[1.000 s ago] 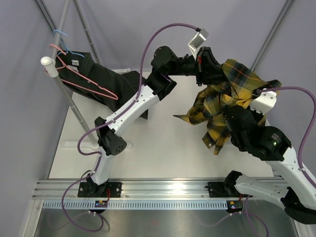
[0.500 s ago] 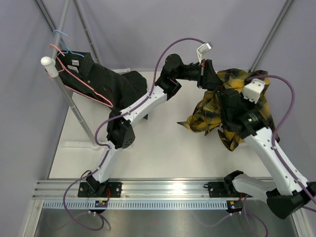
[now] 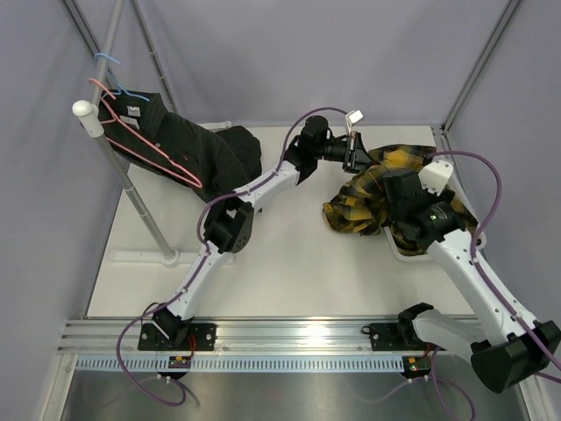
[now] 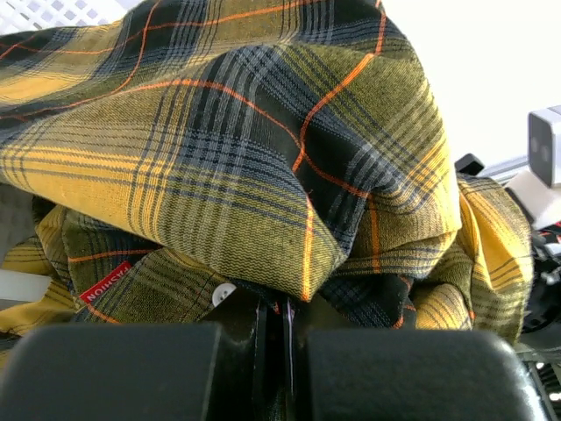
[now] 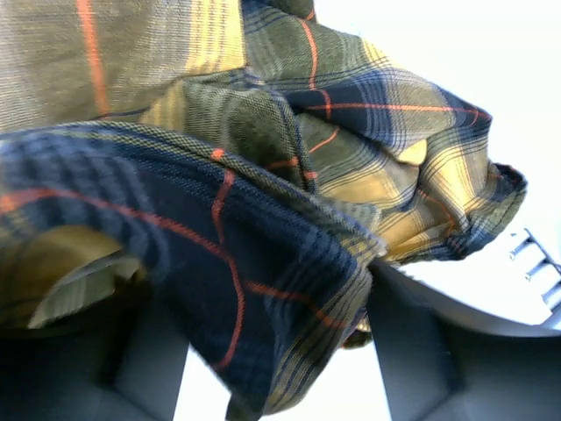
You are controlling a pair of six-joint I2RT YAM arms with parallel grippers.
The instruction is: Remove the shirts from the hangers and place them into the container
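At the far left a grey pole (image 3: 140, 203) slanted up across the top view. A light blue hanger (image 3: 109, 59) was hooked on it near its upper end. Just below, a black shirt (image 3: 206, 149) with a white neck label hung from pink hangers (image 3: 166, 158), and its lower part lay bunched on the white table (image 3: 263, 263).

The left arm stretched from its base across the table to the far middle. There the left gripper (image 3: 355, 160) met the upper edge of the plaid shirt (image 3: 364, 197). In the left wrist view its jaws were clenched together with a fold of the yellow-and-black cloth pinched in the seam between them. A white button (image 4: 223, 294) and a small red label (image 4: 105, 282) showed just beside the jaws.

The plaid shirt hung crumpled right of centre. It was partly over the white basket (image 3: 399, 249), though only a strip of rim and some lattice wall (image 4: 53, 10) showed. How much of the shirt sat inside was hard to tell.

Further right, the right gripper (image 3: 405, 203) was high above the table, letting go of the shirt. In its own camera the fingers (image 5: 416, 351) stood wide apart, released, with loose cloth draped over and between them.
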